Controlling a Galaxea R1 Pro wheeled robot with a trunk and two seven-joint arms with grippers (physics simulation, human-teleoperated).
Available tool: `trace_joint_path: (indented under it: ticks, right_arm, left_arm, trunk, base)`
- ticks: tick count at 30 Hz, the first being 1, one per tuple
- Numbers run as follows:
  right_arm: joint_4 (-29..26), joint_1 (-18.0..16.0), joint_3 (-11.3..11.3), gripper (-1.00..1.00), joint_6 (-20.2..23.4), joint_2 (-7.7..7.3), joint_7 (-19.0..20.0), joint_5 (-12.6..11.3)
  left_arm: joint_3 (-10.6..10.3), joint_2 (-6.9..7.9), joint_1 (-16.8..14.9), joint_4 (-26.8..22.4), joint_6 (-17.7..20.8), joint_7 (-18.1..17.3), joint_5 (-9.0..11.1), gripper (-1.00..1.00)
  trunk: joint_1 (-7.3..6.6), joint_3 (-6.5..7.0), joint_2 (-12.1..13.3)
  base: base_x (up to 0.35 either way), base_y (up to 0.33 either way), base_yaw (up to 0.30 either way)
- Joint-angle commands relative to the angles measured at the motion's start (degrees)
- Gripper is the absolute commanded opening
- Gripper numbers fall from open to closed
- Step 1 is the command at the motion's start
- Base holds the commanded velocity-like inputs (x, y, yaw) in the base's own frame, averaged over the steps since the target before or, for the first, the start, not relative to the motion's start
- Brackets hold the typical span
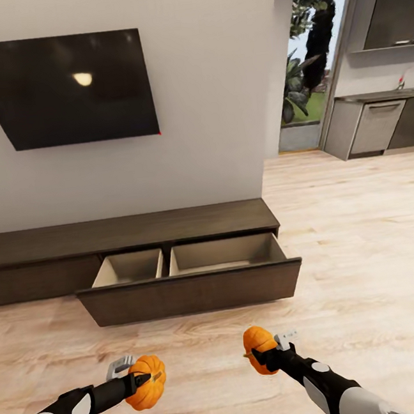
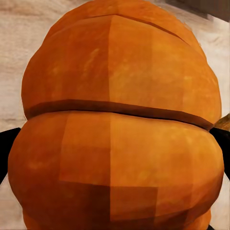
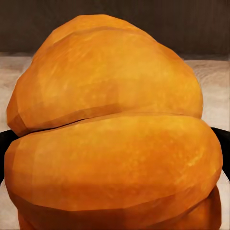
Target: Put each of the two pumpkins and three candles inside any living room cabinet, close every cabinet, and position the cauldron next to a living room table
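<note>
I hold two orange ribbed pumpkins above the wooden floor. My left gripper (image 1: pixel 147 380) is shut on one pumpkin (image 1: pixel 146 382), which looms close in the left wrist view (image 2: pixel 115 120). My right gripper (image 1: pixel 259 355) is shut on the other pumpkin (image 1: pixel 258 342), also seen close up (image 3: pixel 115 129). Ahead stands the long low dark-brown cabinet (image 1: pixel 126 232) against the wall. Its wide drawer (image 1: pixel 191 292) is pulled out, showing two pale beige compartments with nothing in them. Both pumpkins hang short of the drawer front. The candles, cauldron and table are out of view.
A dark TV (image 1: pixel 65 88) hangs on the white wall above the cabinet. To the right, light wood floor (image 1: pixel 364 228) runs toward a kitchen counter (image 1: pixel 377 123) and a glass door (image 1: pixel 309 60) with plants outside.
</note>
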Motion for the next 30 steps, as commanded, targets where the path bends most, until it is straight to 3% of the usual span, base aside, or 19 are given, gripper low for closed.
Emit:
trace_joint_path:
  ticks: [1,30]
  right_arm:
    - [0.0,0.0,-0.1,-1.00,0.0,0.00,0.1,-0.2]
    - [-0.1,0.0,-0.1,-1.00,0.0,0.04,0.2,-0.1]
  left_arm:
    - [0.3,0.00,0.0,0.0,0.0,0.0,0.1,-1.00]
    - [0.3,-0.10,0.0,0.0,0.0,-0.1,0.1,-1.00]
  trunk:
    - [0.00,0.01,0.0]
    - [0.00,0.01,0.0]
  base:
    - [0.337,0.000,0.000]
    - [0.323,-0.035,0.000]
